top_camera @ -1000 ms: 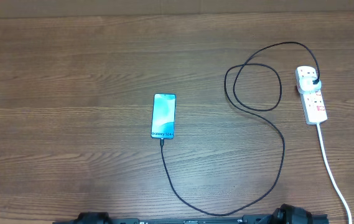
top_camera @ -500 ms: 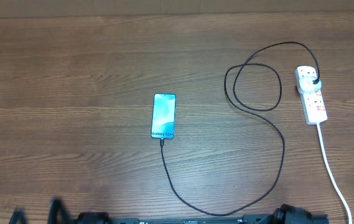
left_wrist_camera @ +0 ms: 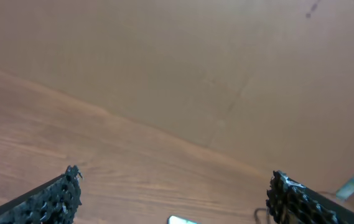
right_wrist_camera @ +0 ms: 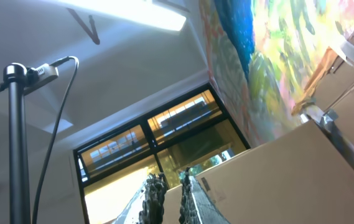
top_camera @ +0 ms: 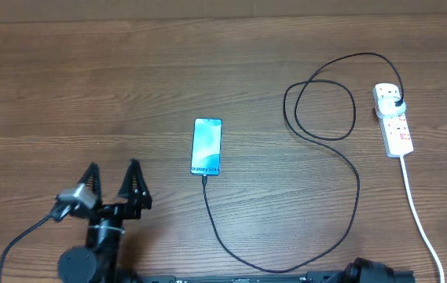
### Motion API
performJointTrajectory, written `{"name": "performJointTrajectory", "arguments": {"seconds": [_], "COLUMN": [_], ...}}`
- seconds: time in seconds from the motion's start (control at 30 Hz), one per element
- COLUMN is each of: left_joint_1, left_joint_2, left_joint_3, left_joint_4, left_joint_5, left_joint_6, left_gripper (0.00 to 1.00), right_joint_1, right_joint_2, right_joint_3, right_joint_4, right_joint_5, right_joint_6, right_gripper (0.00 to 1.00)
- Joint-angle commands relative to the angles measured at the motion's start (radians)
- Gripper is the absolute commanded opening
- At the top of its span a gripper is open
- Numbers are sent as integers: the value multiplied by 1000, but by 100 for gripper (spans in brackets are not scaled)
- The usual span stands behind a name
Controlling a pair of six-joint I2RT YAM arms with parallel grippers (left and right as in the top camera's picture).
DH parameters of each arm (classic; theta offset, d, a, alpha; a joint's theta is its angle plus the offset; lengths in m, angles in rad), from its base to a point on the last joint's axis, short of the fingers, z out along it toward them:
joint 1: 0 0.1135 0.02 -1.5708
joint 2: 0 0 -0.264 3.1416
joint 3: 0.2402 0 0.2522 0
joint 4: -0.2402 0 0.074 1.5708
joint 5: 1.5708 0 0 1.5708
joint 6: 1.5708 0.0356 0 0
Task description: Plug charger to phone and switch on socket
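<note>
left gripper [top_camera: 113, 166] has moved forward into view left of the phone [top_camera: 207, 146], fingers spread; right gripper's [right_wrist_camera: 171, 177] fingers slightly apart.

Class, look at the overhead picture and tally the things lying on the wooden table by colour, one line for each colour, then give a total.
Black: 1, the charger cable
White: 1, the power strip
Light blue-teal: 1, the phone
Total: 3
</note>
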Motion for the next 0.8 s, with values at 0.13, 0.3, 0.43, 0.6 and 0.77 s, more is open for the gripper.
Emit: {"name": "performJointTrajectory", "arguments": {"seconds": [0.13,0.3,0.43,0.6,0.77], "left_joint_1": [8,8,8,8,8], "left_joint_2": [-10,-10,-9,-9,-8], "left_joint_3": [-195,-248,-247,-247,-247], "left_joint_4": [192,208,201,129,115], "left_joint_5": [26,15,14,7,3], "left_joint_6": [61,66,99,98,98], "left_gripper": [99,100,100,99,99], "right_joint_1": [8,8,8,8,8], "right_joint_2": [-10,-13,-23,-31,-47], "right_joint_3": [2,2,-2,-23,-66], "right_joint_4": [3,2,3,7,30], "right_joint_5": [13,7,-48,-76,-77], "right_joint_6": [-7,23,24,67,77], "right_gripper": [15,15,15,24,41]}}
